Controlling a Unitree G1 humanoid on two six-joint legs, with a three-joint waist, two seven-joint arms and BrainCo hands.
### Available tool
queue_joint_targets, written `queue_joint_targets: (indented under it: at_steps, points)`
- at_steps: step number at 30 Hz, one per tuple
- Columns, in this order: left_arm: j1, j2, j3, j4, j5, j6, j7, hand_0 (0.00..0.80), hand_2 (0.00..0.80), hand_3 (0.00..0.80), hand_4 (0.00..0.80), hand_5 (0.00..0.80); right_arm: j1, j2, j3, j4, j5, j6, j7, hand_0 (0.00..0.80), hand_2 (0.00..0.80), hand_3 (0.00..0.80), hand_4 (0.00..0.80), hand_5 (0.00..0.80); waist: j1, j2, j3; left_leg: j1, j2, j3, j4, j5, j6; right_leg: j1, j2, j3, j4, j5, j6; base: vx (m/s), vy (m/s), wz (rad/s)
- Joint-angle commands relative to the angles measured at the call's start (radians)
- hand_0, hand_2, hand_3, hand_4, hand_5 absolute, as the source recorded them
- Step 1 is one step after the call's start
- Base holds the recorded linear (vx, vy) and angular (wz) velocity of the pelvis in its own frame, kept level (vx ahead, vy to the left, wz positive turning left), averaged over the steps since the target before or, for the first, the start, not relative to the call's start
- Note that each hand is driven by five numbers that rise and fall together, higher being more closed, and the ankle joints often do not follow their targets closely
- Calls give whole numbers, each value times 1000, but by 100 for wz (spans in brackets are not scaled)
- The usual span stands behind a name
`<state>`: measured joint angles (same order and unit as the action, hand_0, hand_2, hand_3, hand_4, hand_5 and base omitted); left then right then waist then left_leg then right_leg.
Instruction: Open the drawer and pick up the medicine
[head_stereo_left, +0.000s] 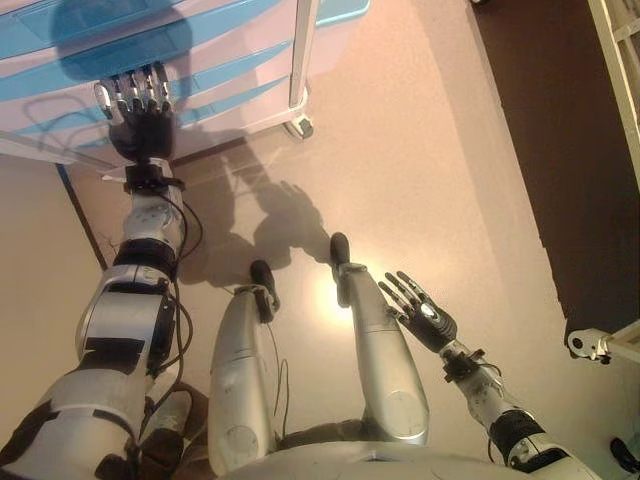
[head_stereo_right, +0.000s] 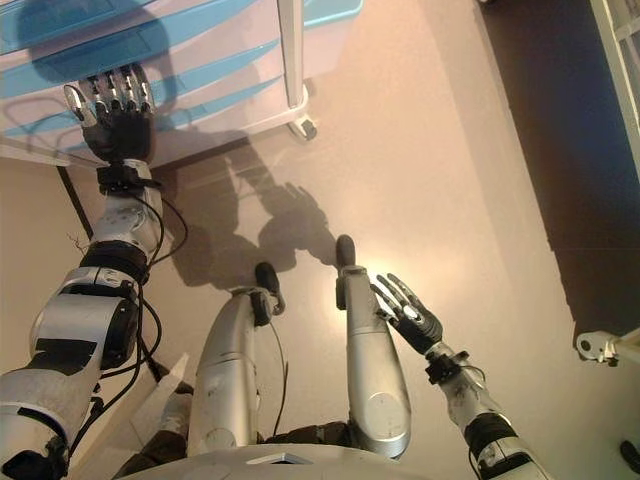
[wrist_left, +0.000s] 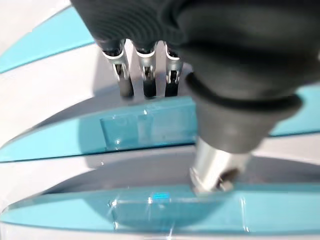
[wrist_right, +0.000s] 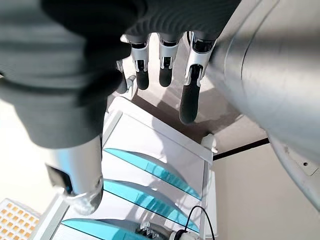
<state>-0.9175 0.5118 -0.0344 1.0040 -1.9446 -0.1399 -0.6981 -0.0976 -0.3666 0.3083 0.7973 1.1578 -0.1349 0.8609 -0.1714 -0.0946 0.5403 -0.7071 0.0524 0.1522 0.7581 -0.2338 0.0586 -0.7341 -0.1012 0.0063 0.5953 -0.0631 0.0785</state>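
Fingertips (head_stereo_left: 135, 92) at curved glossy turquoise drawer (head_stereo_left: 200, 55) front.

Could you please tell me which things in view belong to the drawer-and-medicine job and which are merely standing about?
Belongs to the job:
- drawer unit with blue fronts, all shut
- left hand, straight fingers at a blue drawer front
- medicine: not visible

Standing about:
- right hand, open, idle low beside the robot
- white wheeled frame at the right edge
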Motion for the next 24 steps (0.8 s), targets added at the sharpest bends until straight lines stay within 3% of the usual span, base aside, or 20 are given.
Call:
queue_joint_targets:
  at_steps: [1, 14, 24]
  points:
    - [-90, 56, 58, -94, -28, -68, -125, 800, 800, 800, 800, 800, 75, -11, 73, 25, -24, 9, 39, 0, 0, 0, 0, 0, 10, 58, -20, 90, -80, 12, -261, 24, 22, -10, 57, -38, 115, -69, -14, 3, -4, -8]
    - [-112, 63, 71, -115, -28, -82, -181, 800, 800, 800, 800, 800, 72, -11, 72, 54, -20, 0, 57, 0, 0, 0, 0, 0, 24, 51, -20, 110, -76, 4, -269, 33, 7, 30, 46, -56, 92, -95, -30, -2, -11, -1]
    - [-59, 48, 70, -113, -28, -47, -188, 800, 800, 800, 800, 800, 77, -15, 71, 26, -32, -1, 40, 0, 0, 0, 0, 0, 37, 54, -20, 133, -75, -6, -283, 49, -6, 64, 40, -77, 91, -128, -45, -21, -19, 2]
